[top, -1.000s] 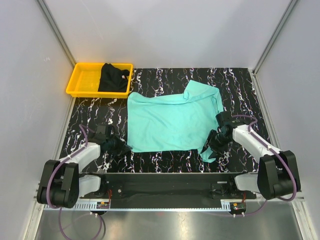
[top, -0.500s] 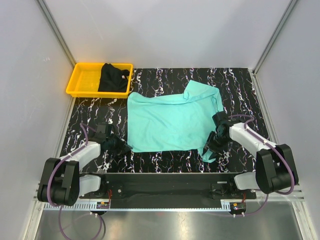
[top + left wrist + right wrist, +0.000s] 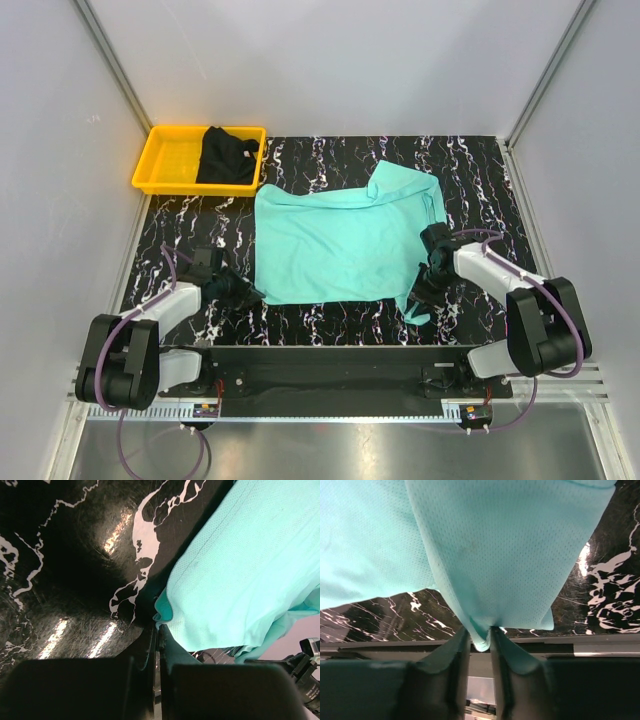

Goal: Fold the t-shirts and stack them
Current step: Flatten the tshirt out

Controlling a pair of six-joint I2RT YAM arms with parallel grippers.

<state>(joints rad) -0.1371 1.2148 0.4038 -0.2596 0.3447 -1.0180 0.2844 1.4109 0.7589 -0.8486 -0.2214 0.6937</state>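
Note:
The turquoise t-shirt (image 3: 345, 240) lies spread on the black marbled table, its near right part folded up. My left gripper (image 3: 248, 293) is shut on the shirt's near left corner (image 3: 162, 612) low on the table. My right gripper (image 3: 428, 283) is closing on a fold of the shirt's near right edge (image 3: 482, 635), low over the table. The black t-shirt (image 3: 227, 155) lies bunched in the yellow tray (image 3: 170, 165) at the far left.
Grey walls close in the table on the left, back and right. The black rail (image 3: 330, 360) with the arm bases runs along the near edge. Bare marbled table (image 3: 190, 230) shows left of the shirt and at the far right (image 3: 480, 180).
My right gripper has moved a little down and is closing on the near right edge. The left gripper has stayed in place.

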